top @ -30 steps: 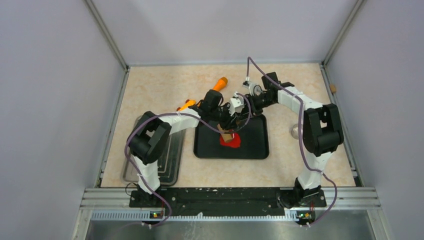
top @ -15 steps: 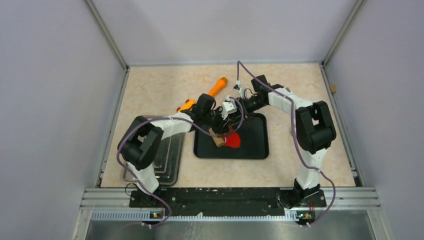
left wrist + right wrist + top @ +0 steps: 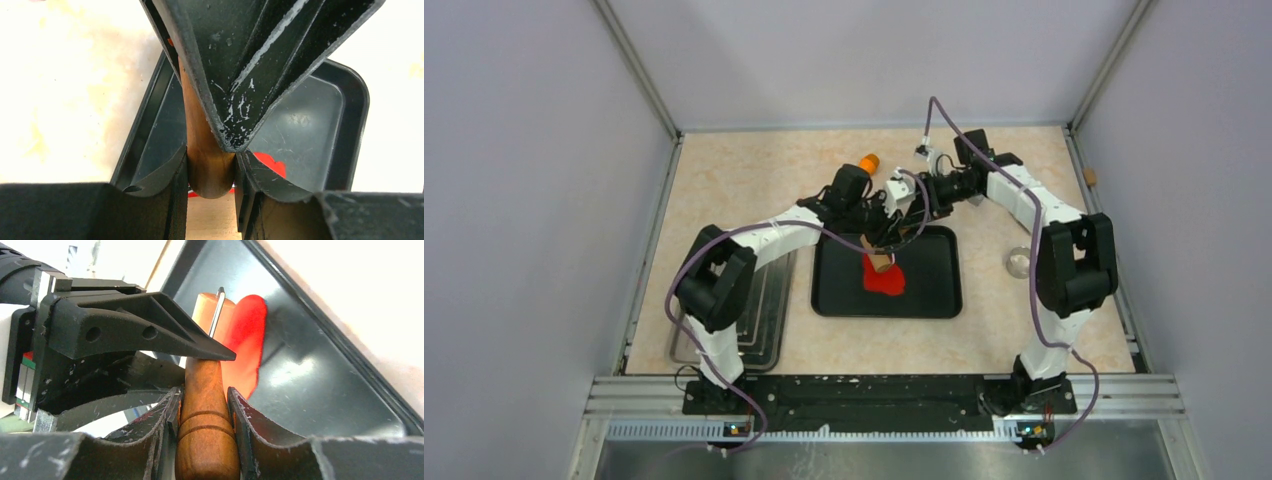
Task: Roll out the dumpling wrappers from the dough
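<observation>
Gripping one brown wooden rolling pin (image 3: pixel 886 255) between them, both arms reach in over a black rectangular plastic tray (image 3: pixel 829 300) at the middle of the beige marbled tabletop (image 3: pixel 724 190). The left gripper (image 3: pixel 210 161) has its two black fingers (image 3: pixel 167 192) closed narrowly on the pin's rounded shaft, pressing it from either side. The right gripper (image 3: pixel 202 401) clamps the same pin the same way, its scuffed fingers (image 3: pixel 242 415) tight against a grooved part of the wood. In the right wrist view one black finger of the left gripper crosses above the pin just ahead of the right gripper's hold.

The pin lies tilted, its paler end pointing down toward the tray floor. The dough (image 3: pixel 886 281), a flat irregular sheet of bright red modelling clay, lies inside the tray a little left of centre. The pin's lower end sits over the dough's far-left edge; whether wood actually presses into the clay I cannot tell. In the left wrist view a red sliver shows just beneath the pin's rounded end and another patch beside the right-hand finger.

Behind the grippers the orange end of a tool (image 3: pixel 868 162) lies on the tabletop. A grey metal tray (image 3: pixel 771 318) sits to the left of the black tray, partly under the left arm. A small clear round object (image 3: pixel 1016 262) rests well to the right.
</observation>
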Robot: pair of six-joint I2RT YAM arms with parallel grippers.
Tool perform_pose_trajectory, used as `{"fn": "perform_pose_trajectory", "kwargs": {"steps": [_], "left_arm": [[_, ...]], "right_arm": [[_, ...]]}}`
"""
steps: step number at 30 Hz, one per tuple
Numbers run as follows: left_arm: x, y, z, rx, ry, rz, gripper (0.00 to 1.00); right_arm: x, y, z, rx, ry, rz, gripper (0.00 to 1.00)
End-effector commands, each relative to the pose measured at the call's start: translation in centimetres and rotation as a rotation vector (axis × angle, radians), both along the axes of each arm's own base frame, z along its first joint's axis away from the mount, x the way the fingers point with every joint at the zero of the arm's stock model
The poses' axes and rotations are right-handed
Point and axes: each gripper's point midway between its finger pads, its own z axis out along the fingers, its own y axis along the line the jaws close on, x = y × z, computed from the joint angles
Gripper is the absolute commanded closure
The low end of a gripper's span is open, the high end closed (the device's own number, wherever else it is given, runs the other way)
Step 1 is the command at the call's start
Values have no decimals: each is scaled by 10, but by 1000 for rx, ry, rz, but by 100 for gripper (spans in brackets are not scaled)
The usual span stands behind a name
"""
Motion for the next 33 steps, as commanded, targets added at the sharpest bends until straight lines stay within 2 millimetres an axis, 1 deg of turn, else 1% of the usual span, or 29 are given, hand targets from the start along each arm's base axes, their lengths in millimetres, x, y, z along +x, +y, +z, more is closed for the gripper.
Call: {"fn": "perform_pose_trajectory", "kwargs": {"steps": [1,4,5,8,9,13,16,18,20,22,24,26,28,30,31,33], "left_arm": [[11,-10,-9,-16,11,-3,100],[17,5,-39,18,80,50,100],[16,12,-49,34,112,69,100],[8,31,-70,69,156,101,100],[4,35,-74,77,161,104,100],[-16,50,-89,112,197,104,100],[-27,57,-95,122,224,110,100],[-32,60,-94,120,233,116,100],[-37,62,-87,114,230,114,100],[-37,61,-71,92,210,112,100],[-34,57,-46,51,179,111,100],[-29,49,-20,6,157,110,100],[-26,39,1,-36,147,98,100],[-24,29,14,-63,144,83,100],[-23,24,17,-70,139,75,100],[-21,14,17,-73,129,56,100]], "right_arm": [[23,-17,-22,-95,-56,-54,100],[27,-19,-47,-136,-36,-63,100],[27,-20,-60,-155,-23,-61,100],[21,-21,-86,-220,4,-36,100],[17,-20,-94,-236,12,-24,100],[3,-14,-111,-268,28,9,100],[-6,-5,-114,-263,43,25,100],[-9,4,-109,-242,48,36,100],[-9,14,-95,-207,39,47,100],[-7,23,-73,-153,28,49,100],[-4,26,-49,-123,1,48,100],[-2,24,-23,-92,-33,41,100],[-3,18,-8,-76,-42,24,100],[-6,9,0,-72,-32,8,100],[-6,3,1,-76,-34,-2,100],[-9,-9,-2,-102,-32,-19,100]]}}
